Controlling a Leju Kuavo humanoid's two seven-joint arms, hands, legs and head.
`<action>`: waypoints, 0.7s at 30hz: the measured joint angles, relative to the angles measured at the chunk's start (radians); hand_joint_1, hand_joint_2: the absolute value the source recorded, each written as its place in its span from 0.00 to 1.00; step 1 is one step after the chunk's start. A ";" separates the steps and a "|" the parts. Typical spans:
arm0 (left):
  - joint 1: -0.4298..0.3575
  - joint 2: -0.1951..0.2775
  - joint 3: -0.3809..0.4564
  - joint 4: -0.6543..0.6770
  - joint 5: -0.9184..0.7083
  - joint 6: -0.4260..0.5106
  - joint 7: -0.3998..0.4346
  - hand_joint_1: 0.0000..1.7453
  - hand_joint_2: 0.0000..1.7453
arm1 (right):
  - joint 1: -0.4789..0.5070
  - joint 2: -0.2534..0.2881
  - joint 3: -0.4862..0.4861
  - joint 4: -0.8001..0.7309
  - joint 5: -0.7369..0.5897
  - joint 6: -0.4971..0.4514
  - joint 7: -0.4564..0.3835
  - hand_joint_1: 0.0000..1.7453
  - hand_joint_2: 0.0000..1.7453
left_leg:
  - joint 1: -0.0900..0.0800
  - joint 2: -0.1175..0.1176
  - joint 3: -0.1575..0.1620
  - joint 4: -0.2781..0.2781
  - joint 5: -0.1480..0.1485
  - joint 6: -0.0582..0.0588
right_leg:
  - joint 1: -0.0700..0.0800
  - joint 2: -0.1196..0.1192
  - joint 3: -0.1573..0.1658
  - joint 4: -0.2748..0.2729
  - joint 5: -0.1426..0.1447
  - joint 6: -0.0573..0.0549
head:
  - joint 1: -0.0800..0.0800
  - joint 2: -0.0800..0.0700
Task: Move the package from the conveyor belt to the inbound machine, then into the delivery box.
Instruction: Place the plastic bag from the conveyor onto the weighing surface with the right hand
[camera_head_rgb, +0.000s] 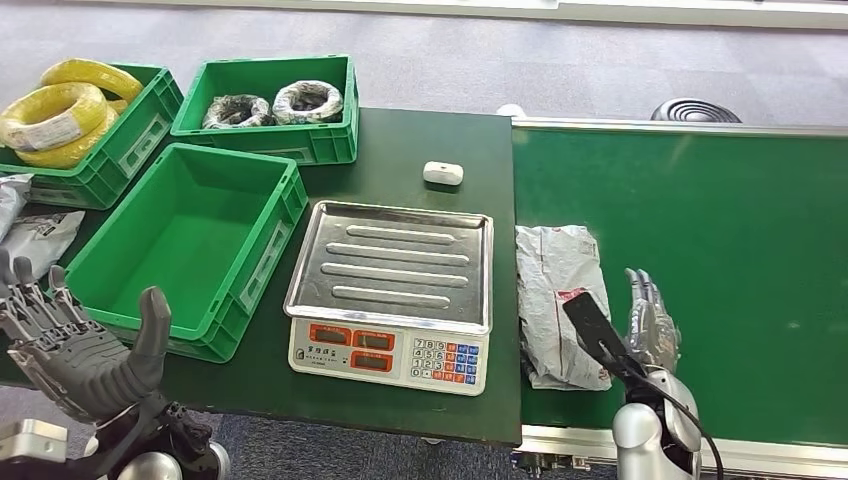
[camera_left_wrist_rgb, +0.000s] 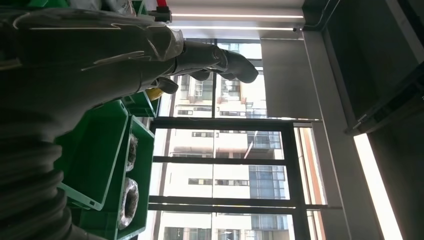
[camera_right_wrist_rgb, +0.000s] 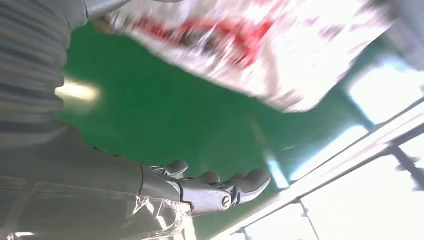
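Observation:
A grey plastic package (camera_head_rgb: 560, 300) with a red label lies flat on the green conveyor belt (camera_head_rgb: 720, 250), at its left edge beside the scale. In the right wrist view the package (camera_right_wrist_rgb: 260, 45) is a blurred white and red shape close to the hand. My right hand (camera_head_rgb: 650, 330) hovers just right of the package, fingers stretched and apart, holding nothing. The electronic scale (camera_head_rgb: 395, 290) with its steel tray stands on the dark table. My left hand (camera_head_rgb: 75, 340) is raised at the front left, fingers spread and empty, near the empty green box (camera_head_rgb: 185, 245).
Two more green crates stand behind: one with yellow cable coils (camera_head_rgb: 70, 110), one with wrapped dark coils (camera_head_rgb: 275, 100). A small white device (camera_head_rgb: 443, 173) lies on the table behind the scale. Grey bags (camera_head_rgb: 30, 225) lie at the far left. The belt's metal rail (camera_head_rgb: 600, 440) runs along the front.

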 joint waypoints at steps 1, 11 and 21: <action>0.001 0.000 0.002 -0.003 0.000 -0.001 0.000 0.00 1.00 | 0.013 0.002 0.025 -0.021 -0.002 0.010 -0.015 0.00 1.00 | 0.000 0.000 0.000 0.000 0.000 0.000 | 0.000 0.000 0.000 0.000 0.000 0.000 | 0.000 0.000; 0.009 0.001 0.020 -0.019 -0.001 -0.006 0.000 0.00 1.00 | 0.064 0.004 0.144 -0.146 -0.043 0.030 -0.070 0.00 1.00 | 0.000 0.001 0.000 0.000 0.000 0.000 | 0.000 0.001 0.000 0.000 0.000 0.000 | 0.000 0.000; 0.023 -0.007 0.024 -0.025 -0.010 -0.021 0.000 0.00 1.00 | 0.005 -0.003 0.110 -0.093 0.236 -0.193 0.291 0.00 1.00 | 0.000 0.001 0.000 0.000 0.000 0.000 | 0.000 0.001 0.000 0.000 0.000 0.000 | 0.000 0.000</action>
